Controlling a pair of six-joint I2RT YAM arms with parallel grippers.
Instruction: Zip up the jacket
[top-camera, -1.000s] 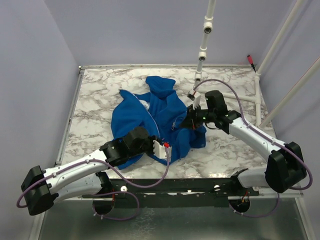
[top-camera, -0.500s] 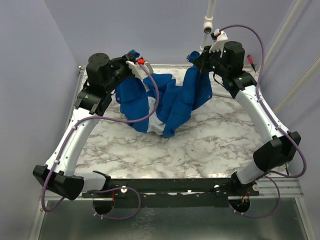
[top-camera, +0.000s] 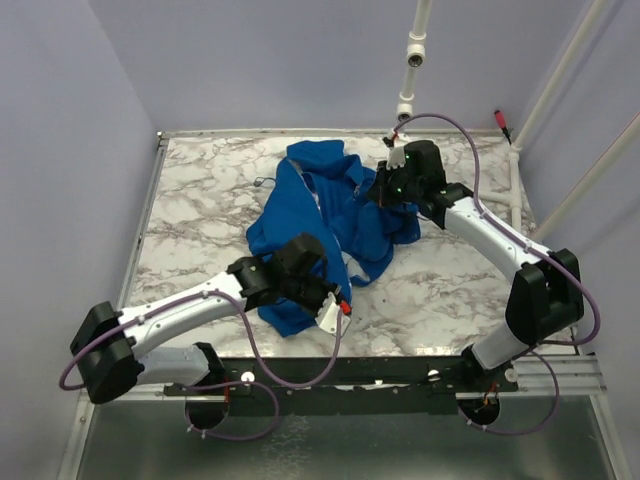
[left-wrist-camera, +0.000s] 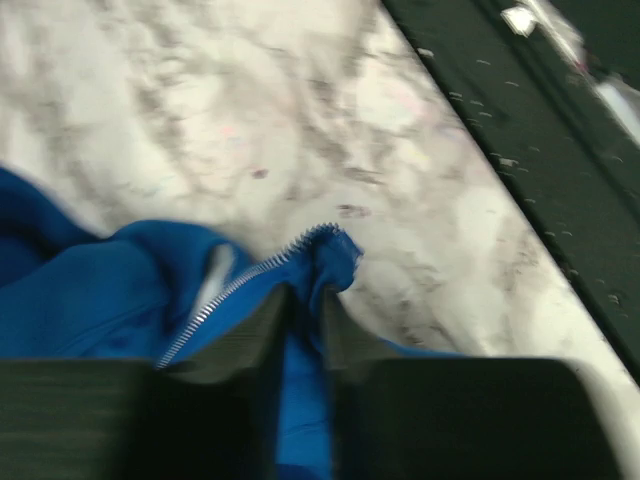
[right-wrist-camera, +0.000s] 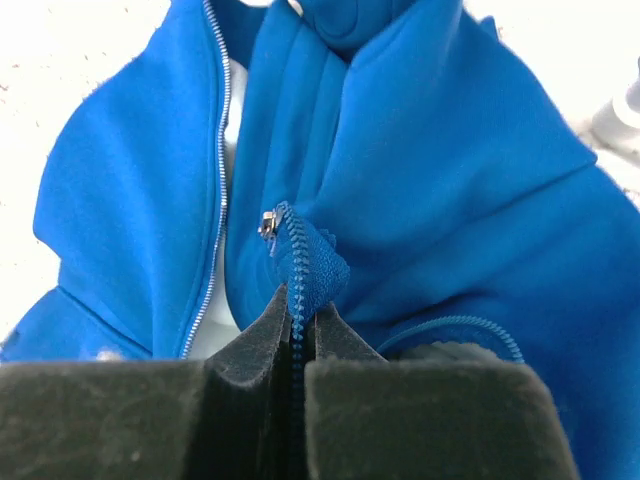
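Lying on the marbled surface (top-camera: 200, 200), mid-field and a little toward the far side: the jacket (top-camera: 340, 210), royal blue, crumpled, front open, a sliver of pale lining showing. It is not spread flat. Folds overlap, and the hood end points away from the arm bases.

Left gripper (top-camera: 330, 310) sits at the jacket's near hem, close to the surface's near edge. In the wrist view its jaws are nearly together with a blue hem corner between them, but they are opening, so it is letting go of the jacket there. That picture is blurred, so whether the corner is free yet is uncertain.

Right gripper (top-camera: 385, 195) is at the far right side of the garment. Its jaws are closed tight on the blue zipper tape (right-wrist-camera: 300, 260), which stands up in a ridge from the fingers.

Zipper halves are apart. One toothed edge (right-wrist-camera: 215, 200) runs free down the left flap, well clear of the held tape. Another tooth run ends at the corner in the left gripper (left-wrist-camera: 300, 250).

Slider (right-wrist-camera: 268, 224), small and metallic, sits at the top of the ridge just beyond the right fingertips.

Judgement: the step in hand is securing the two front edges, and zipping has not begun. The next move calls for gripping the zipper end again with the left gripper and bringing it across to the slider, lining the tapes up parallel without twist, and seating the end before any pull.
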